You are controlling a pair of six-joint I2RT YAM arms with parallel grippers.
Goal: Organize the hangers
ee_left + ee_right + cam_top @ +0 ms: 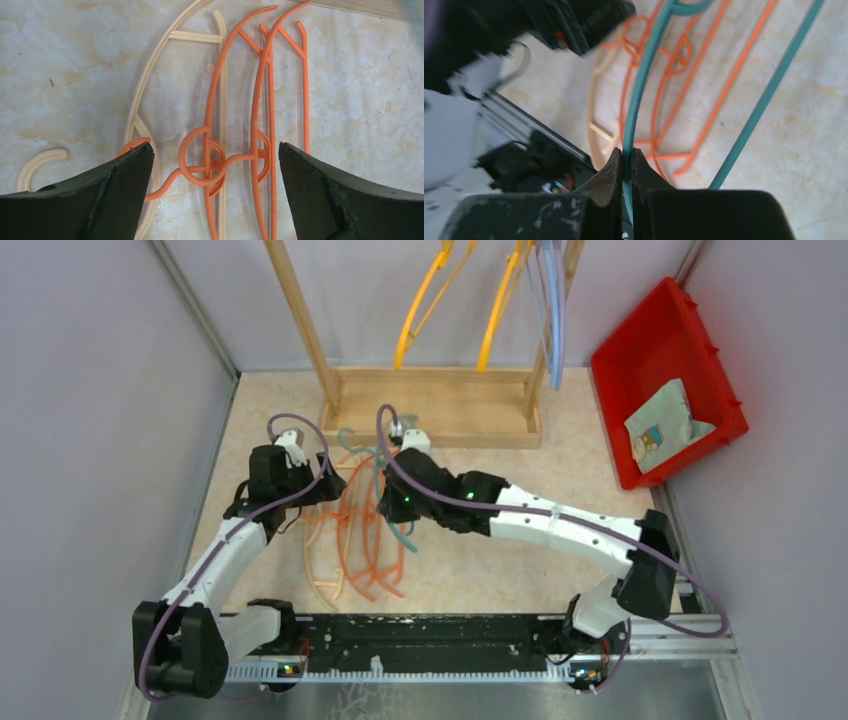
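Note:
Several orange hangers (362,540) and a beige hanger (318,575) lie in a pile on the table. My left gripper (322,490) is open above the pile. In the left wrist view its jaws (215,147) stand wide apart over the orange hooks (207,162), with the beige hanger (145,85) beside them. My right gripper (386,500) is shut on a teal hanger (403,537). In the right wrist view the fingers (626,152) pinch the teal bar (644,80), lifted above the orange hangers (684,85). Yellow hangers (418,315) and light blue hangers (554,310) hang on the rack.
A wooden rack (430,405) stands at the back of the table. A red bin (665,350) holding a packet (665,425) sits at the back right. Grey walls close in the left and right sides. The left arm (574,20) is close beside the right gripper.

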